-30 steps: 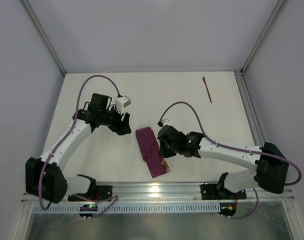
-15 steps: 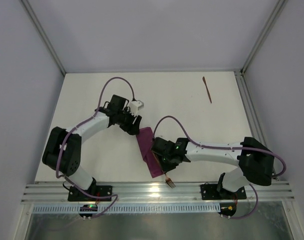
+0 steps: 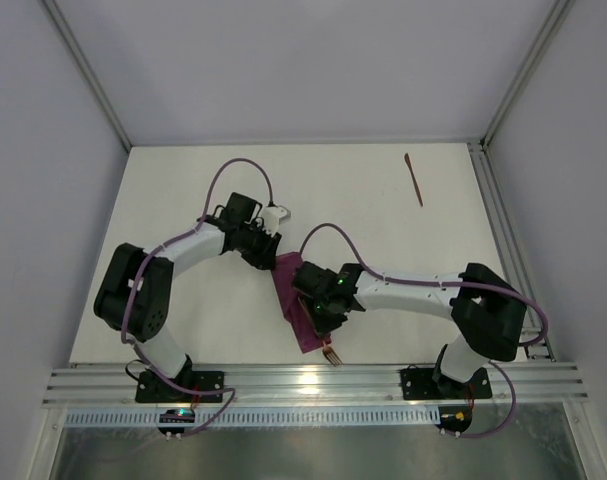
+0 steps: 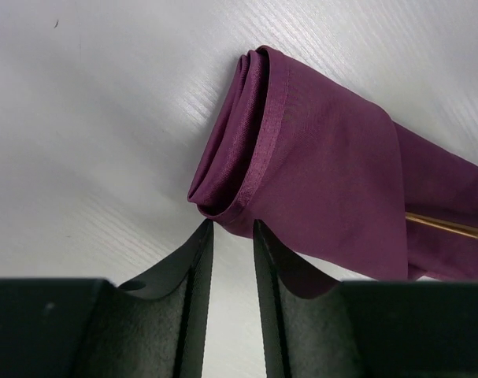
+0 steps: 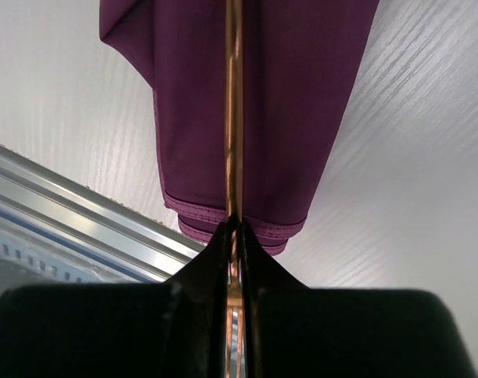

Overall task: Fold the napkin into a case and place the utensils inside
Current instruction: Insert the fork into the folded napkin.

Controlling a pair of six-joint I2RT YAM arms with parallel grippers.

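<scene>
While right fingers (image 5: 209, 264) clench the fork (image 5: 234, 118), left fingers (image 4: 193, 268) stand narrowly parted at the far fold of the case (image 4: 325, 157)
Slide the fork straight along the case, steadying that fold; only the top view shows the knife (image 3: 413, 180), well beyond the case on the table (image 3: 183, 180)

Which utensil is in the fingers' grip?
The fork, clamped by the right fingers and lying along the case; the knife lies alone, far right.
</scene>
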